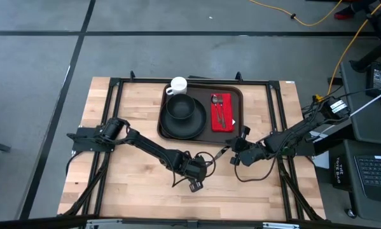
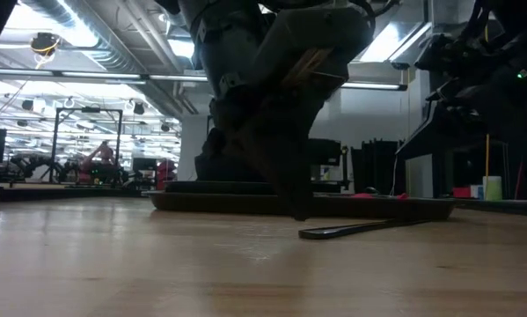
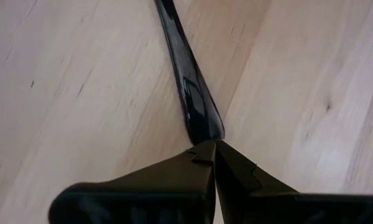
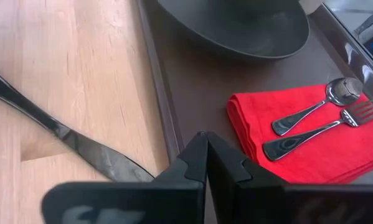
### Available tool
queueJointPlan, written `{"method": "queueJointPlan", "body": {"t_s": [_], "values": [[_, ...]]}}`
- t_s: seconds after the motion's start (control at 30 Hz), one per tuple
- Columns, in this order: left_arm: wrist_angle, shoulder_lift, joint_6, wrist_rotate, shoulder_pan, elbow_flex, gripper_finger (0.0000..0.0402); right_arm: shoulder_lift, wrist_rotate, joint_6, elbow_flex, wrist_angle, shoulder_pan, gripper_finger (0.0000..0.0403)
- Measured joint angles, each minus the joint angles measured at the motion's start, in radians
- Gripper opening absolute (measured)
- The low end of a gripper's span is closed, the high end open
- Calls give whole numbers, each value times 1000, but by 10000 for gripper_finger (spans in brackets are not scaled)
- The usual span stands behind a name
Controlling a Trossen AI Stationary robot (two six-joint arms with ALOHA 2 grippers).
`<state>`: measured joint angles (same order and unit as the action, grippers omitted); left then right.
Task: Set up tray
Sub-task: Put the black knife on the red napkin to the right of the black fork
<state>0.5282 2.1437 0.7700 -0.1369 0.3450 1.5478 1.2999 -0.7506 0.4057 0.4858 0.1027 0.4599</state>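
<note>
The dark brown tray (image 1: 236, 95) sits at the table's far middle. It holds a black plate (image 1: 180, 124), a bowl, a white mug (image 1: 178, 84) and a red napkin (image 4: 311, 134) with a spoon (image 4: 314, 106) and a fork (image 4: 323, 130) on it. A dark knife (image 3: 185, 68) lies flat on the wood near the tray's near edge. My left gripper (image 3: 206, 147) is shut and points steeply down, its tips at the knife's broad end. My right gripper (image 4: 203, 135) is shut and hovers over the tray's near rim (image 4: 158, 93), beside the napkin. My left gripper's shut fingertips (image 2: 296, 213) come down from above at the knife's broad end (image 3: 205, 127), in line with the knife. The knife lies flat on the table (image 2: 360, 228). I cannot tell whether the tips touch it.
Bare wood (image 1: 139, 184) stretches along the table's near side and left. Black frame rails (image 1: 110, 108) run along the table's sides. Cables (image 1: 244, 175) loop beside my right arm.
</note>
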Motion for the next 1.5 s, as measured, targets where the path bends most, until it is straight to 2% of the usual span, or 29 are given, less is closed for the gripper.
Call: {"method": "queueJointPlan", "body": {"t_s": [0.47,1.33,1.5], "values": [[-1,0,-13,-29,0,0,3,0,1,-11,0,0,0,12],[27,16,2,0,0,-1,3,0,2,-18,0,0,0,12],[-64,15,-46,-13,3,-1,2,0,2,-18,0,0,0,12]]}}
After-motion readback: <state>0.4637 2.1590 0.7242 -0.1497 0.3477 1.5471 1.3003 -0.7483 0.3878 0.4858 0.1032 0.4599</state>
